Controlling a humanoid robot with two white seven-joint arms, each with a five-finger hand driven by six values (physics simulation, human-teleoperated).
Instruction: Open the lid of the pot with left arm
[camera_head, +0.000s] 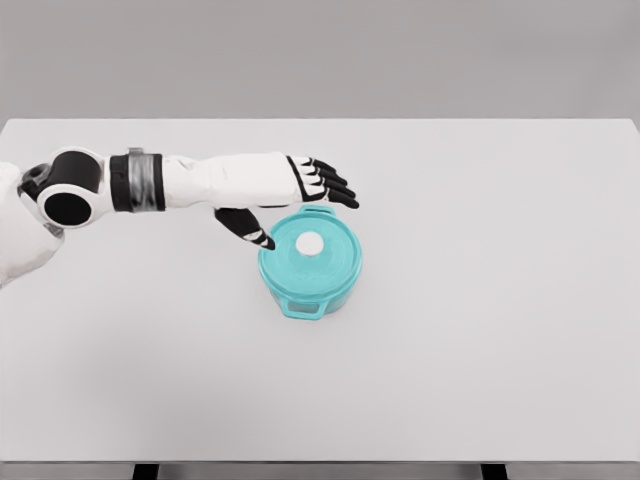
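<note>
A teal pot (311, 290) stands near the middle of the white table (480, 300), with its teal lid (335, 252) seated on it and a white knob (309, 243) on top. My left hand (300, 212) hovers over the pot's far left rim, open. Its black fingers (335, 186) stretch to the right past the pot's far handle, and the thumb (247, 228) points down beside the lid's left edge. Nothing is in the hand. The right arm is out of view.
The left arm's shoulder and elbow joint (70, 190) show at the left edge. The table's front edge (320, 462) runs along the bottom, with two dark legs below it.
</note>
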